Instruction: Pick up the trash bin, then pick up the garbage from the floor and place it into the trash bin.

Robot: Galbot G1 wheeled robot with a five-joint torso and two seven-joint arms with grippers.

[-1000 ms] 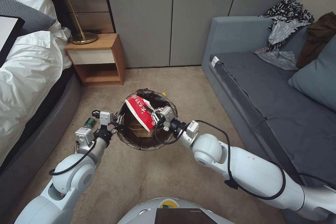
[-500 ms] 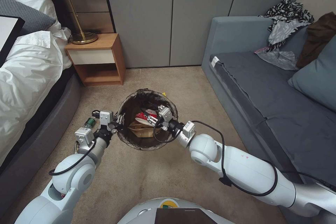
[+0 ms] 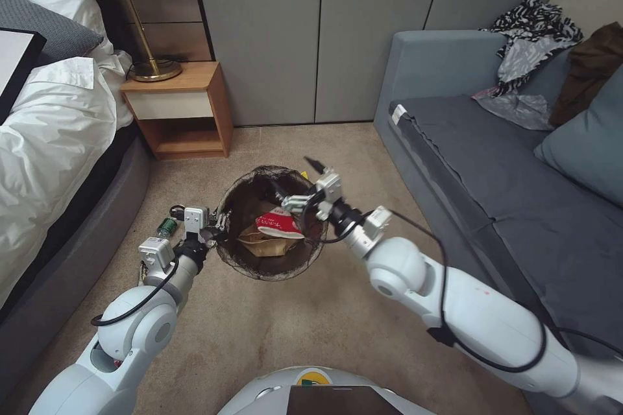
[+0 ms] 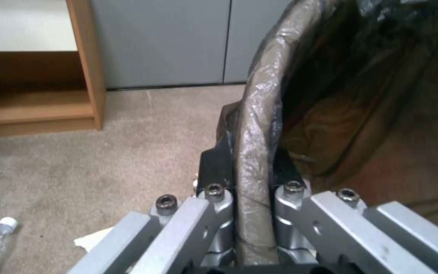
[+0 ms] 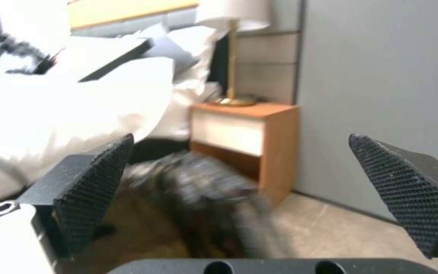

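Beige carpet [image 3: 311, 331] is spread between a bed [image 3: 45, 136] with white bedding, a wooden nightstand [image 3: 182, 110] carrying a brass lamp [image 3: 139, 13], and a grey sofa [image 3: 506, 188] against grey wall panels. At the middle of the floor the trash bin [image 3: 272, 269], lined with a dark bag folded over its rim, is held by the left gripper [image 3: 217, 227]: in the left wrist view the fingers [image 4: 214, 171] are seen clamped on the bagged rim, one outside and one inside the wall. Over the far side of the bin's mouth the right gripper [image 3: 295, 189] is held with its jaws spread wide and nothing between them; in the right wrist view its textured pads [image 5: 95, 182] stand well apart, with the bed and nightstand seen beyond. Below that gripper, inside the bin, a red-and-white snack packet [image 3: 280, 224] lies on top of a tan paper bag [image 3: 263, 245]. Just beside the left gripper, on its bed side, a clear bottle with a green label [image 3: 166, 227] lies on the carpet, and a scrap of white paper [image 4: 93, 240] is seen near it in the left wrist view.
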